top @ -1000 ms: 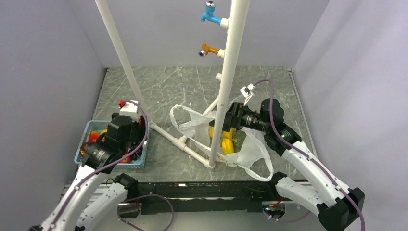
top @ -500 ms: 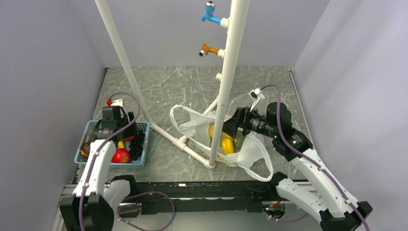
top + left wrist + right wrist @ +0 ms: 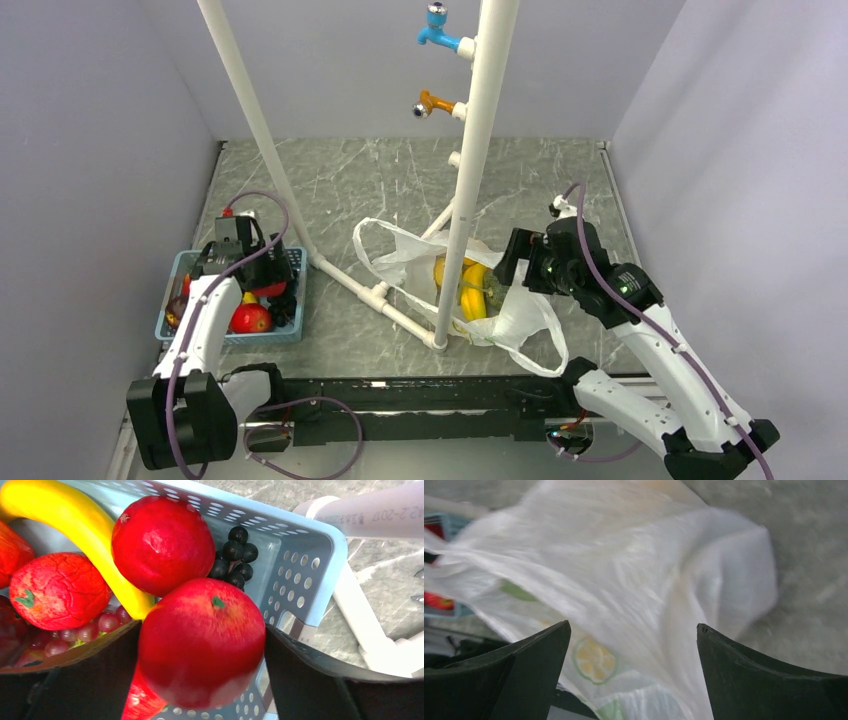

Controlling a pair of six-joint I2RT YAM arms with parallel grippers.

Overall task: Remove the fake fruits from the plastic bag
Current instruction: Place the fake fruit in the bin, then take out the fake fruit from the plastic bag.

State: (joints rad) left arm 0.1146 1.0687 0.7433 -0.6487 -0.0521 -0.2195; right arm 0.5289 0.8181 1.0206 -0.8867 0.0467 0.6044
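Note:
The plastic bag (image 3: 520, 310) lies crumpled on the table at the foot of the white pole, with yellow bananas (image 3: 468, 285) showing inside it. My right gripper (image 3: 512, 262) is open and empty just right of the bag. In the right wrist view its jaws (image 3: 634, 627) stand wide apart over the white film (image 3: 624, 575). My left gripper (image 3: 245, 270) is over the light-blue basket (image 3: 170, 322). In the left wrist view it (image 3: 202, 625) is opening around a red apple (image 3: 200, 650), which touches both fingers above the basket (image 3: 320, 545).
The basket holds a banana (image 3: 75, 525), red fruits (image 3: 160, 540), dark grapes (image 3: 235, 555) and another apple (image 3: 250, 320). A white pipe frame stands mid-table: an upright pole (image 3: 470, 180), a slanted pole (image 3: 250, 120) and a floor pipe (image 3: 380, 292). Blue (image 3: 438, 30) and orange (image 3: 432, 104) taps stick out.
My right gripper has drawn back to the right, away from the pole and the bag's mouth. My left arm has pulled back and now sits over the basket's far end.

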